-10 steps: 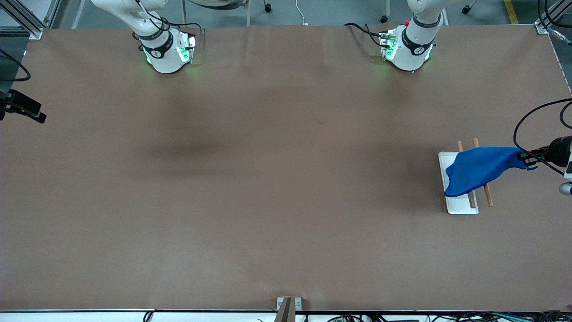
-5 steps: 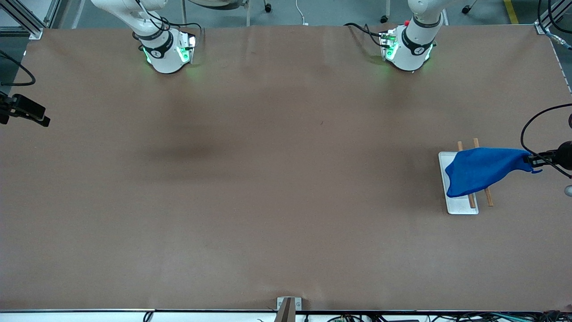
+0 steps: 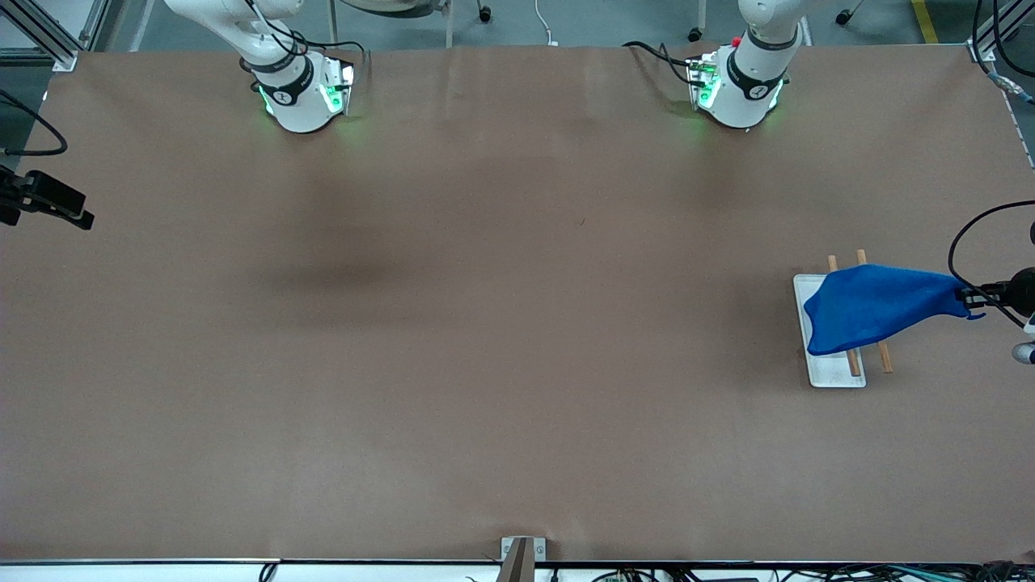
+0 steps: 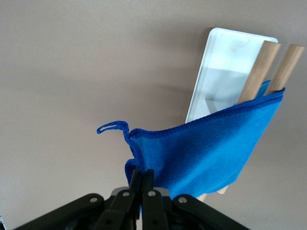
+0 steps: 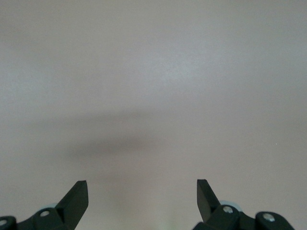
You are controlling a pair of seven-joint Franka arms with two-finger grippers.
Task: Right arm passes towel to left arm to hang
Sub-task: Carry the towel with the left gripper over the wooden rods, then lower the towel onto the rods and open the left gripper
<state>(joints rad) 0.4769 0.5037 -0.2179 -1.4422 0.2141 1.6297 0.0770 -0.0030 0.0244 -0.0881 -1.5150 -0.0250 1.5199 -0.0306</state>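
Note:
The bright blue towel (image 3: pixel 873 303) lies draped over two wooden rods (image 3: pixel 884 356) of a rack with a white base (image 3: pixel 833 372), near the left arm's end of the table. My left gripper (image 3: pixel 973 297) is shut on the towel's corner and holds it stretched out past the rods. In the left wrist view the left gripper (image 4: pixel 142 175) pinches the hem of the towel (image 4: pixel 211 148) beside the small corner loop (image 4: pixel 112 127), with the rods (image 4: pixel 261 67) and the base (image 4: pixel 225 57) underneath. My right gripper (image 3: pixel 81 217) is open and empty over bare table at the right arm's end (image 5: pixel 141 184).
Brown paper covers the whole table (image 3: pixel 501 323). Both arm bases stand along the table's edge farthest from the front camera. A small metal bracket (image 3: pixel 521 554) sits at the edge nearest the front camera.
My left gripper has moved outward toward the left arm's end of the table, drawing the towel's corner farther past the rods. My right gripper has shifted only slightly.

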